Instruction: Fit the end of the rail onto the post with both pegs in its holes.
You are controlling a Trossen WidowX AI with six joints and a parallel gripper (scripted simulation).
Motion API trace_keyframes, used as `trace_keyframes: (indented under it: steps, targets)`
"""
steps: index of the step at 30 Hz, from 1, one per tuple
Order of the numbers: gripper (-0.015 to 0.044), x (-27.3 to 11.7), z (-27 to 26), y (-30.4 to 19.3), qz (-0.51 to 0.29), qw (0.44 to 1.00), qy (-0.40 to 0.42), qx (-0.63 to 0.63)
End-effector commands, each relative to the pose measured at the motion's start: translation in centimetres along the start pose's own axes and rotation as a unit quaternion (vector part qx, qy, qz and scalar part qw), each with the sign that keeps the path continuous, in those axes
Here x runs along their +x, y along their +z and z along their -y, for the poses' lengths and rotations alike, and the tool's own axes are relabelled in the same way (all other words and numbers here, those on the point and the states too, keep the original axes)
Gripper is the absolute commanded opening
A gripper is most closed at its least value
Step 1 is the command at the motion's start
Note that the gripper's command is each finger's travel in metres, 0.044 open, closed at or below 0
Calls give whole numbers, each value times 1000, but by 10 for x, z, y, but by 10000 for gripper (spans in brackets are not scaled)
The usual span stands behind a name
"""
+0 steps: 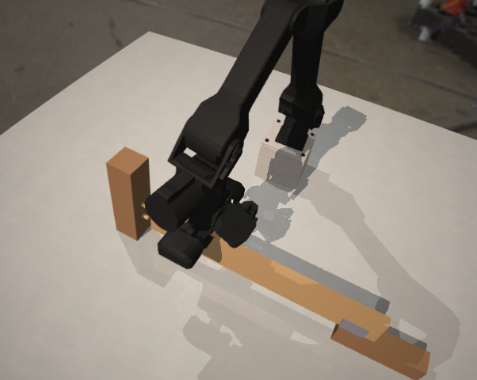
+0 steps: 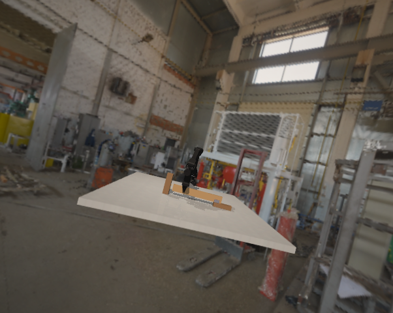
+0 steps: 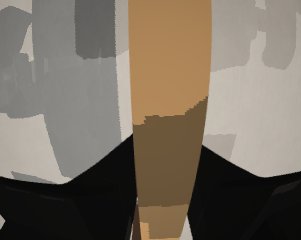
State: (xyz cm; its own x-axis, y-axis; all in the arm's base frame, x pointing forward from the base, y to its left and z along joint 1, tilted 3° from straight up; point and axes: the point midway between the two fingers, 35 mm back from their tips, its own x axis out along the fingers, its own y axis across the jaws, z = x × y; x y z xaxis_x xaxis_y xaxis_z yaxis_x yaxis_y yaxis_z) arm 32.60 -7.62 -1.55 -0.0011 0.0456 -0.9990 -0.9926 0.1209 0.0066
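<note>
The wooden rail (image 1: 288, 286) (image 2: 207, 194) (image 3: 170, 60) is held near its post end, which is off the table and looks close to level. My gripper (image 1: 206, 241) (image 2: 185, 191) (image 3: 157, 138) is shut on the rail, one finger on each side. The upright post (image 1: 122, 196) (image 2: 168, 183) stands just beyond the rail's end, with a small gap between them. Two pegs (image 1: 145, 216) show in that gap; the arm hides their tips and the rail's holes. The far end sits in the grey bracket (image 1: 353, 328) (image 2: 216, 201) on the footboard block (image 1: 382, 347) (image 2: 223, 206).
The arm's pale base block (image 1: 267, 161) stands behind the rail. The arm reaches over from it, its wrist close beside the post. Shadows of the arm and rail lie across the white table (image 1: 59, 261) (image 2: 129, 198).
</note>
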Motion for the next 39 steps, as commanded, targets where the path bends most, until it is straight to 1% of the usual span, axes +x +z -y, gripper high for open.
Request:
trace_keyframes:
  steps: [1,39]
  targets:
    - [0,-2,3,-2,-1,1000,-4,-2]
    - [0,-3,3,-14,-2,1000,-4,-2]
